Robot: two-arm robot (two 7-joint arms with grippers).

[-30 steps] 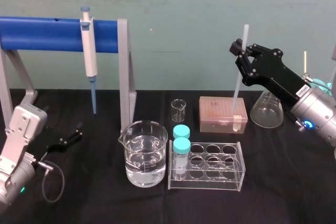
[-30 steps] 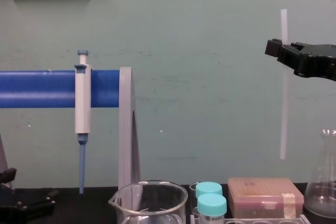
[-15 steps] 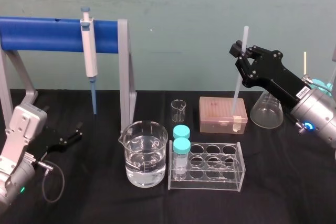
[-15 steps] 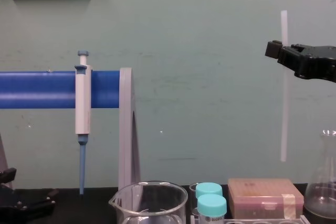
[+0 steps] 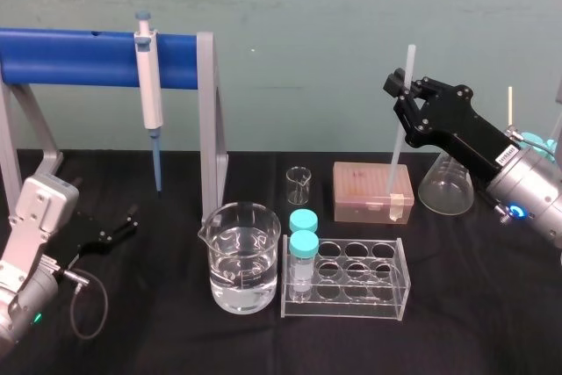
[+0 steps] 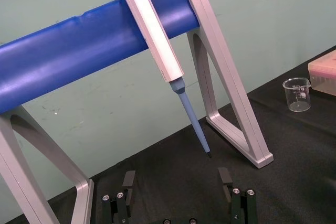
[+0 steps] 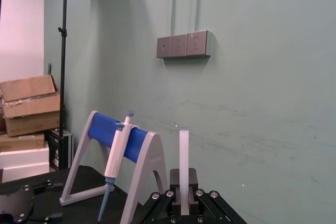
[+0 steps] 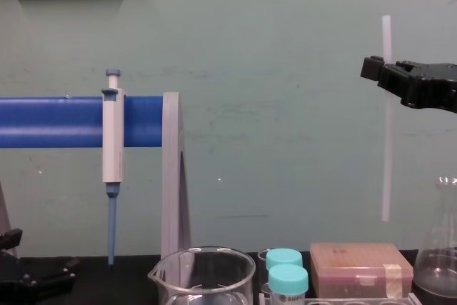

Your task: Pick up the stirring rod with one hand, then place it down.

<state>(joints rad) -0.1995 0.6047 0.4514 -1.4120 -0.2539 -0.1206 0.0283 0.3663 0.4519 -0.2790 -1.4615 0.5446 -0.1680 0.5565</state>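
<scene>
At two o'clock the black, blocky right pincer (image 5: 402, 87) grips the thin whitish translucent stirring rod (image 5: 394, 155) upright above the black surface (image 5: 176, 331), so the lift looks done and a gentle lowering and release should follow, while the left pincer (image 5: 126, 224) rests agape at eight o'clock.

under the stirring rod (image 5: 395, 155) clamped upright in the right pincer (image 5: 404, 98) sit the pink box (image 5: 364, 186) and flask (image 5: 446, 186); tube rack (image 5: 347, 278) and beaker (image 5: 244, 256) block the middle. the worktop (image 5: 474, 305) right of the rack lies open.

Readable text: none | white sticker (image 5: 503, 154) on right claw (image 5: 402, 87): print too small | small beaker (image 6: 297, 94) graduations: too faint to read
</scene>
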